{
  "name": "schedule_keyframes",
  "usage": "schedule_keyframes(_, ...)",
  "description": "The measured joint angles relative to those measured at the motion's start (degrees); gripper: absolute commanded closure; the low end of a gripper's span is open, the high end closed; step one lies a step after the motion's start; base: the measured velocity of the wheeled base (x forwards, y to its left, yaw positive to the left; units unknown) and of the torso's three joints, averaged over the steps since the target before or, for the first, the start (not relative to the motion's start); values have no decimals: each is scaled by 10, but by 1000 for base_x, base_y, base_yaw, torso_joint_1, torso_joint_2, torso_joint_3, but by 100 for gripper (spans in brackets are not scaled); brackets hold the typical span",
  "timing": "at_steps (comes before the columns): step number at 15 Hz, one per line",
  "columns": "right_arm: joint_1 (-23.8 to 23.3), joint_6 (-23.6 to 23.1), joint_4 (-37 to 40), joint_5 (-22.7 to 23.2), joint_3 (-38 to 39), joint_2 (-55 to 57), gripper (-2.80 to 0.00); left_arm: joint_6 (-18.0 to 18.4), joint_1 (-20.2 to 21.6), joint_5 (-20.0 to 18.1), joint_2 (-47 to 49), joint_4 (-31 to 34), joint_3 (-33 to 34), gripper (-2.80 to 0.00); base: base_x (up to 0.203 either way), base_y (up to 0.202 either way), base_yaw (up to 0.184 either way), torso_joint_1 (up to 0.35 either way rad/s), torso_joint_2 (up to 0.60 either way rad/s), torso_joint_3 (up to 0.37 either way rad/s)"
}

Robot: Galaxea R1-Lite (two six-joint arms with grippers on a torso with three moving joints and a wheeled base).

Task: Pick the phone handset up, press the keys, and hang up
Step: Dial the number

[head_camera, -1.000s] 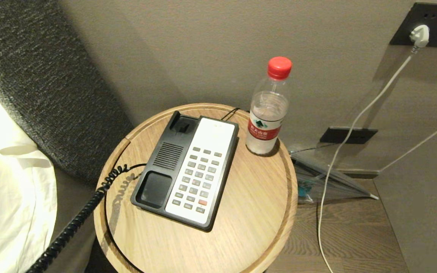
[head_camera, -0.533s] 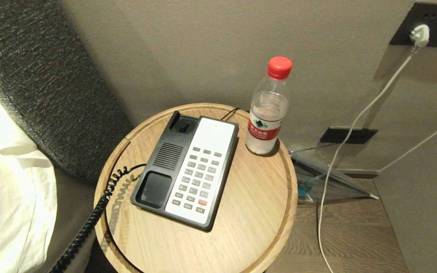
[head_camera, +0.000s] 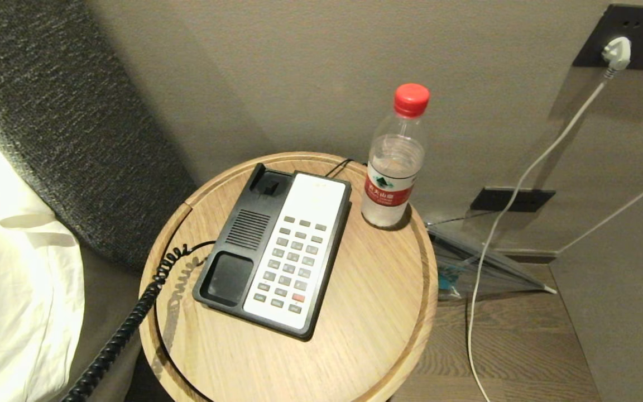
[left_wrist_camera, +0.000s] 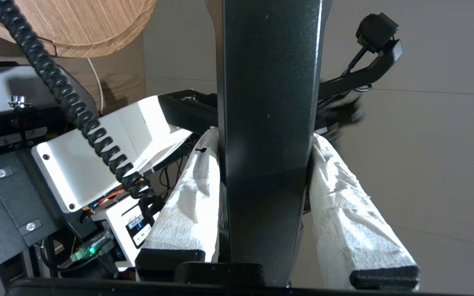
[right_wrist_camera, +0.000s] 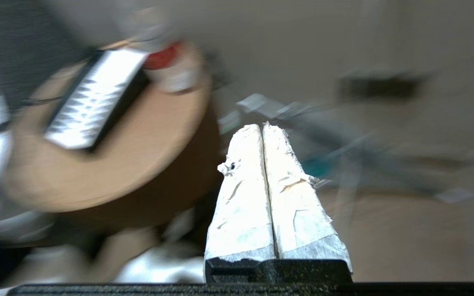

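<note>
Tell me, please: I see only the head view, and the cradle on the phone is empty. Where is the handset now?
Observer: The left gripper holds the phone handset, one padded finger on each side.
Operator: Is the cord still attached?
Observer: Yes, the coiled cord runs from the table's edge down past the robot's base.
Operator: And the right gripper?
Observer: The right gripper is shut with nothing between its fingers, off the table's side, with the phone base off to its left.

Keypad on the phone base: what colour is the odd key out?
Red-orange; the other keys are grey. It sits in the keypad's near rows on the white panel. Head view shows it best.
</note>
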Motion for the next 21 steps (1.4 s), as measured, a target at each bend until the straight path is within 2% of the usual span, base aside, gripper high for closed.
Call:
schedule_keyframes(3, 1, 32, 87, 158, -139, 167, 0, 0, 0, 1, 5, -1, -2, 0, 0, 0, 0, 0, 0, 0)
schedule_keyframes(5, 24, 43, 138, 254, -223, 277, 0, -1, 0, 1, 8, -1, -5, 0, 0, 0, 0, 0, 0, 0)
schedule_keyframes(6, 55, 49, 164, 286, -259, 326, 0, -2, 0, 1, 8, 0, -3, 0, 0, 0, 0, 0, 0, 0)
schedule_keyframes(8, 139, 58, 199, 315, -307, 404, 0, -2, 0, 1, 8, 0, 0, 0, 0, 0, 0, 0, 0, 0)
schedule_keyframes(9, 182, 60, 207, 312, -324, 434, 0, -2, 0, 1, 9, 0, 1, 0, 0, 0, 0, 0, 0, 0)
schedule_keyframes(11, 262, 69, 212, 276, -348, 483, 0, -2, 0, 1, 9, 0, 1, 0, 0, 0, 0, 0, 0, 0)
schedule_keyframes(14, 340, 113, 155, 176, -372, 543, 0, -2, 0, 3, 8, -1, 4, 0, 0, 0, 0, 0, 0, 0)
schedule_keyframes(16, 368, 142, 90, 94, -375, 573, 0, -2, 0, 4, 7, -1, 5, 0, 0, 0, 0, 0, 0, 0)
schedule_keyframes(17, 378, 174, 58, 58, -376, 584, 0, -1, 0, 4, 7, -1, 5, 0, 0, 0, 0, 0, 0, 0)
schedule_keyframes(19, 397, 232, 10, 35, -375, 594, 0, 1, 0, 4, 7, -1, 5, 0, 0, 0, 0, 0, 0, 0)
schedule_keyframes(21, 408, 244, -10, 13, -370, 601, 0, 0, 0, 4, 6, -1, 5, 0, 0, 0, 0, 0, 0, 0)
